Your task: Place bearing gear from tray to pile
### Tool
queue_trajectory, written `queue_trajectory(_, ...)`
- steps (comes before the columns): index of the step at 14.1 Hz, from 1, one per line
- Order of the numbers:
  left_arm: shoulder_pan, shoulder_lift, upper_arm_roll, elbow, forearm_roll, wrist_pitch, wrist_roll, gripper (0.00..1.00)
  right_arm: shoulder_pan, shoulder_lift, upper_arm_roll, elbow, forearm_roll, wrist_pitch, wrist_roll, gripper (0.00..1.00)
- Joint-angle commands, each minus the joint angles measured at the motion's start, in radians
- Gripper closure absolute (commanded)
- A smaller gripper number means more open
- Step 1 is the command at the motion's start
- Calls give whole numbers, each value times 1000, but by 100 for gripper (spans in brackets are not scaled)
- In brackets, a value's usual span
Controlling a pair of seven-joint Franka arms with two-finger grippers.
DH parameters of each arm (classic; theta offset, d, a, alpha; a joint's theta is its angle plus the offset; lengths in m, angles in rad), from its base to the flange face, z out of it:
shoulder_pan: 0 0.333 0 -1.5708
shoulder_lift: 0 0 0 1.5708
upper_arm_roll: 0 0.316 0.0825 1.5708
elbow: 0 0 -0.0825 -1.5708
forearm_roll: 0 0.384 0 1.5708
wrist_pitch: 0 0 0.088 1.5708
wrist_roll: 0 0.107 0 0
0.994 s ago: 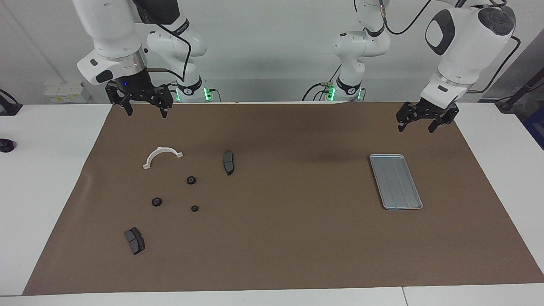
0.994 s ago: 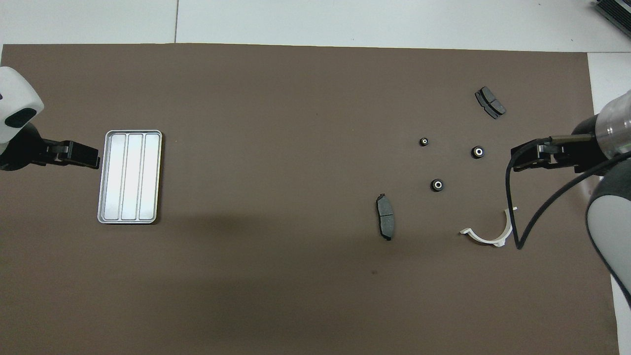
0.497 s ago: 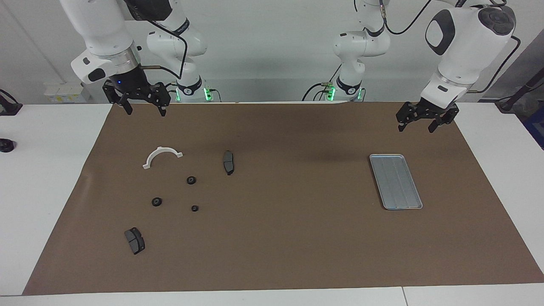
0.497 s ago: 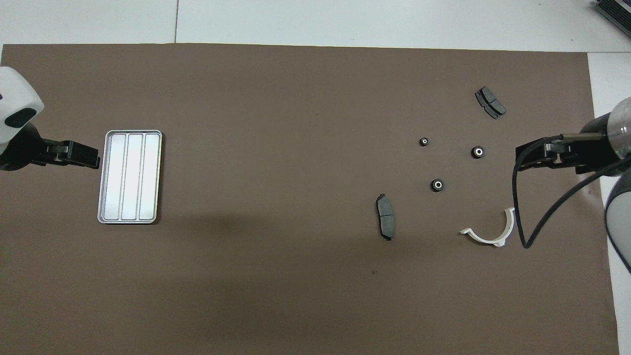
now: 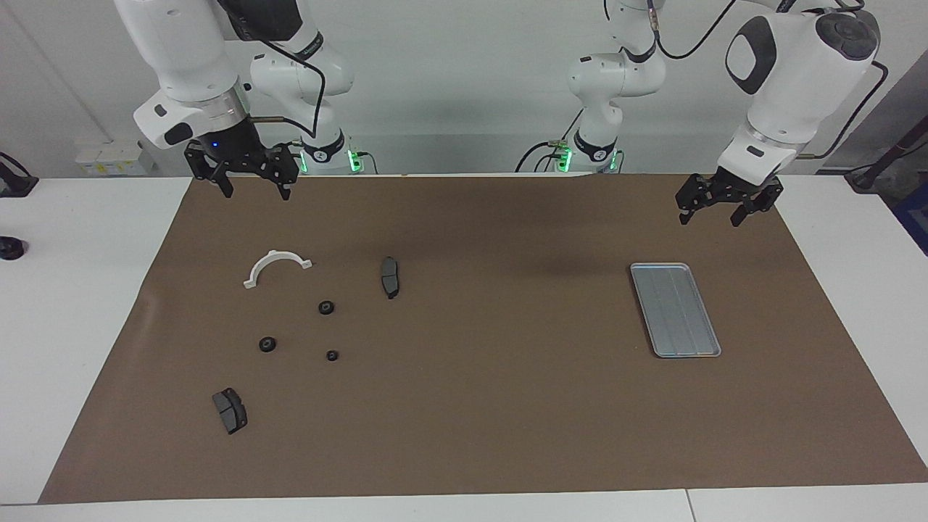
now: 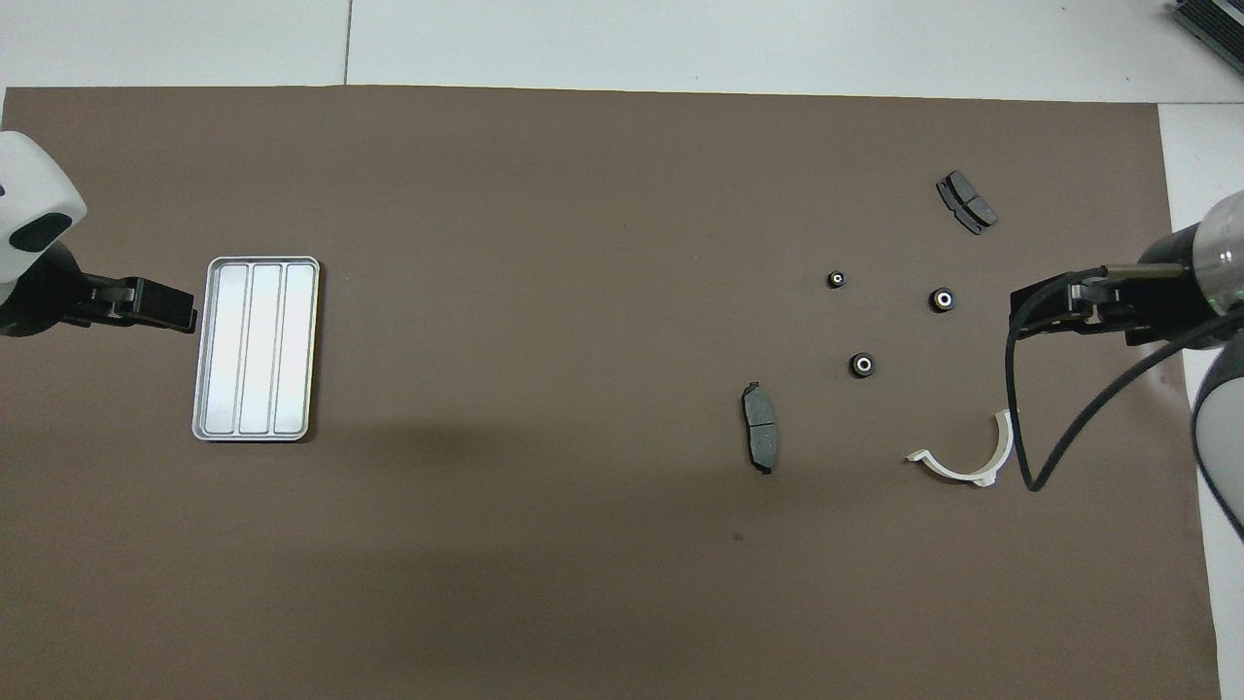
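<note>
Silver tray (image 5: 675, 310) sits bare at the left arm's end of the desk (image 5: 87, 290); no gear in it.
All three black gears (image 5: 326, 307) already lie in the pile with the white half-ring (image 5: 275, 267) and brake pads (image 5: 390, 277), at the right arm's end. Left gripper (image 5: 719, 209) hangs over the mat edge near the tray, fingers apart, nothing held. Right gripper (image 5: 251, 185) hangs over the mat edge near the half-ring, fingers apart, nothing held. Risk: with nothing in the tray, another pick there just grabs air or knocks the rim and shifts the tray.
</note>
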Motion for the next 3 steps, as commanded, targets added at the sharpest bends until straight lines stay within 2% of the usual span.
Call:
queue_trajectory(1, 6, -23, -3, -25, 14, 12, 9, 0, 0, -22, -3, -31, -16, 18, -34, 0)
queue_trajectory(3, 6, -23, -4, -25, 14, 12, 9, 0, -2, -22, -3, -31, -14, 18, -33, 0)
